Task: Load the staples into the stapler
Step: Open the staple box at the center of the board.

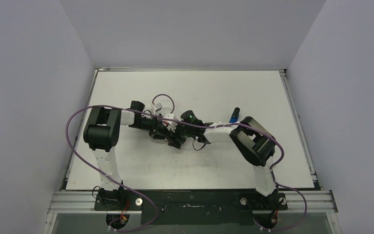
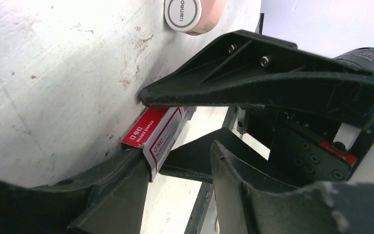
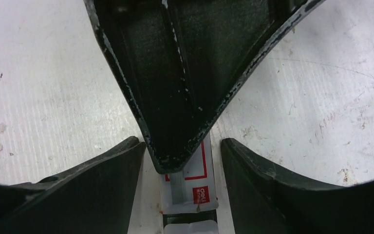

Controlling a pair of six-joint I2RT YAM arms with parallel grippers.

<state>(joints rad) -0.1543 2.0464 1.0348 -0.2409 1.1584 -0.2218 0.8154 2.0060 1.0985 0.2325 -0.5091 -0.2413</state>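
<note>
The staples' red-and-white box (image 2: 157, 131) lies on the white table where both grippers meet. In the left wrist view it rests against one left finger (image 2: 107, 190), while the other finger stands apart, so my left gripper (image 2: 177, 151) is open. In the right wrist view the box (image 3: 195, 187) sits between the right fingers (image 3: 102, 185) with a gap on each side, so my right gripper (image 3: 181, 144) is open. A left finger lies across the box top. The blue stapler (image 1: 234, 116) lies behind the right arm, away from both grippers (image 1: 182, 137).
A pink object with a round white label (image 2: 190, 12) sits on the table beyond the box. Purple cables (image 1: 78, 146) loop round the left arm. The table's raised rims (image 1: 299, 131) run along both sides.
</note>
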